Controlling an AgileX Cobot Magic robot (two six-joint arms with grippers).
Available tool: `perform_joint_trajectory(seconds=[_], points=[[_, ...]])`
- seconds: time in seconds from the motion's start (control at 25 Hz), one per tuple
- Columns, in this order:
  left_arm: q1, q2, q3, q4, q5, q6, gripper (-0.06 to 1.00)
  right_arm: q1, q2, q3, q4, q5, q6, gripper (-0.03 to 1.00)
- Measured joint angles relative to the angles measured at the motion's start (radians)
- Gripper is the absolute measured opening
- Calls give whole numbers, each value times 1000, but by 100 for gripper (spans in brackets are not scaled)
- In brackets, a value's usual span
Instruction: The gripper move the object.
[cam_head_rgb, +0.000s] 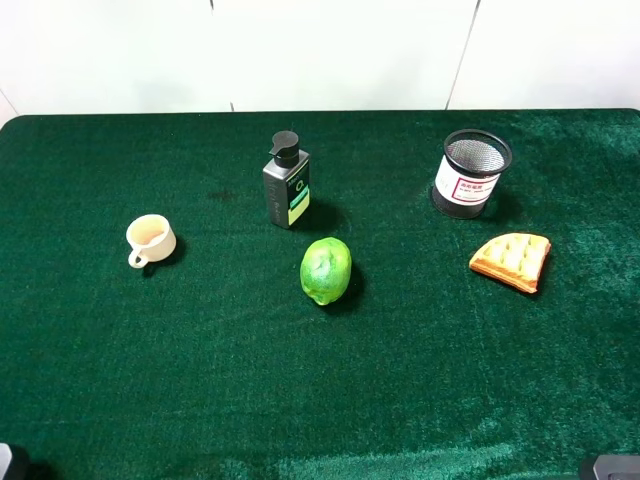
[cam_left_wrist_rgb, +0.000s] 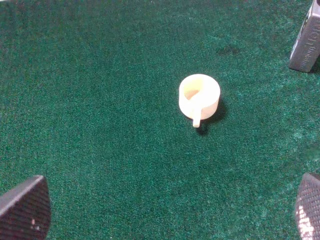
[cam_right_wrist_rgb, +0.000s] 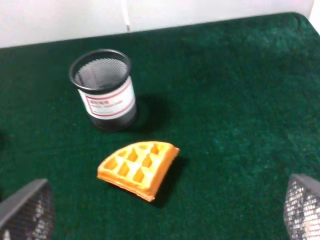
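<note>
We find the pump bottle (cam_head_rgb: 286, 182) standing upright toward the back of the green cloth (cam_head_rgb: 320, 400), left of the middle. Nothing touches it and there is bare cloth all round, so its flat sides are free for a grasp. The lime (cam_head_rgb: 326, 270) lies near it on the front side, apart from it; we judge it the one thing a low approach from the front could nudge. The cream cup (cam_head_rgb: 151, 240) sits well off to the left, the mesh cup (cam_head_rgb: 472, 174) and waffle wedge (cam_head_rgb: 511, 260) well off to the right. The left gripper (cam_left_wrist_rgb: 167, 207) hangs over the cloth with jaws spread wide, holding nothing. Its camera catches the bottle at the edge of view, so we take it as the likelier arm. The right gripper (cam_right_wrist_rgb: 165, 209) is likewise spread and empty.
</note>
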Motion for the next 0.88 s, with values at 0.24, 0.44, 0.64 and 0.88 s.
perform_joint_trajectory(seconds=[0.24,0.44,0.64,0.88], points=[[0,0,0,0,0,0,99,0,164,-95,55,-20,-75,69],[0,0,0,0,0,0,99,0,352,-182,134,-20,-197,69],[0,0,0,0,0,0,99,0,495,-253,239,-23,-357,69],[0,0,0,0,0,0,99,70,622,-307,294,-51,-434,69]])
